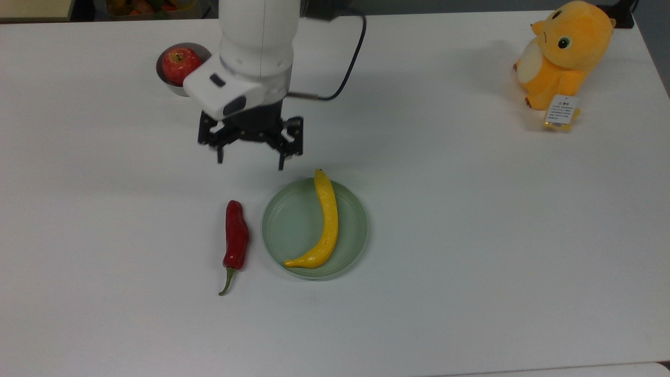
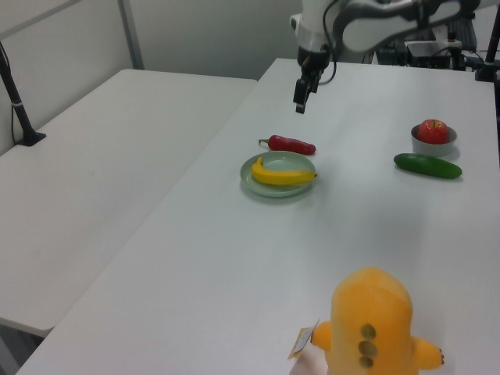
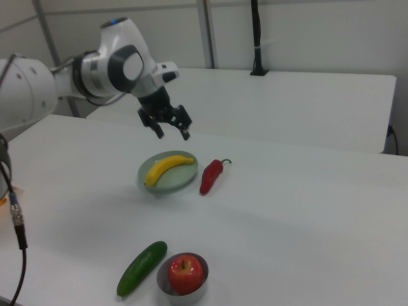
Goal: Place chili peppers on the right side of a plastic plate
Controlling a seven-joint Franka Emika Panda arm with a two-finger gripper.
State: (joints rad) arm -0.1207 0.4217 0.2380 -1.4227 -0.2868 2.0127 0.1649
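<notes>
Chili pepper [image 1: 236, 235] flat on the worktop [image 1: 471, 220], just beside the plastic plate [image 1: 293, 225] at its 9 o'clock in the top view. Gripper [image 1: 250, 152] raised at 12 o'clock, fingers spread, holding nothing. Little risk: a stray bump could roll it against the rim.

1. The white robot arm [image 1: 259, 31] is cut off by the upper edge of the top view, so only its lowest segment and the black two-finger end effector [image 1: 250, 157] are seen there.
2. In the left view, the orange plush toy [image 2: 373, 324] is cut off by the lower edge.
3. In the top view, the small round metal bowl [image 1: 166, 84] is partly hidden by the red apple [image 1: 179, 65] inside it and by the arm's white housing.
4. The print on the plush toy's white paper tag [image 1: 561, 109] is too small to be read.
5. In the top view, the colourful items in a container [image 1: 149, 6] at the upper edge are cut off and cannot be identified.
</notes>
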